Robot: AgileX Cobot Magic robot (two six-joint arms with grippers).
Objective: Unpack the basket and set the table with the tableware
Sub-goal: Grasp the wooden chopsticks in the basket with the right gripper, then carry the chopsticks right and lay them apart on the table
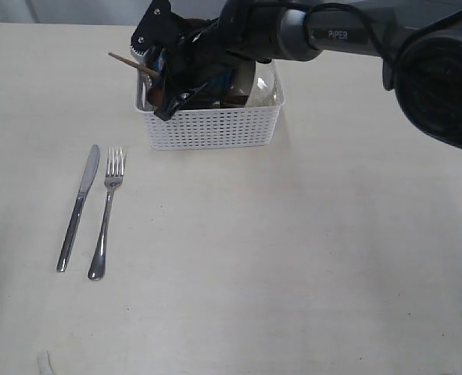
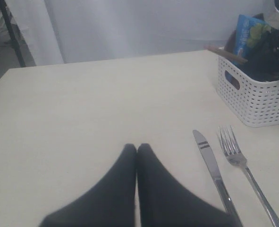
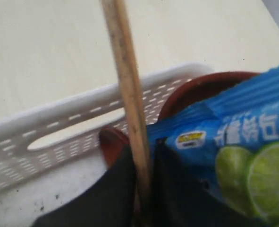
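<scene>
The white basket (image 1: pixel 215 126) stands at the far middle of the table (image 1: pixel 293 258). My right gripper (image 1: pixel 165 95) reaches into its left end and is shut on a brown wooden chopstick (image 3: pixel 128 90), whose tip (image 1: pixel 127 62) pokes out over the basket rim. In the right wrist view the gripper (image 3: pixel 145 152) pinches the stick beside the blue chip bag (image 3: pixel 233 142), a dark red spoon (image 3: pixel 111 141) and the brown plate's rim (image 3: pixel 200 89). A pale bowl (image 1: pixel 263 87) sits in the basket's right end. The steel knife (image 1: pixel 77 208) and fork (image 1: pixel 107 212) lie side by side on the table. My left gripper (image 2: pixel 137 149) is shut and empty, hovering near the knife (image 2: pixel 214 166).
The right arm (image 1: pixel 348 35) stretches in from the upper right over the basket. From the left wrist view the basket (image 2: pixel 252 97) with the chip bag (image 2: pixel 247 37) stands beyond the fork (image 2: pixel 238 158). A grey curtain backs the table's far edge.
</scene>
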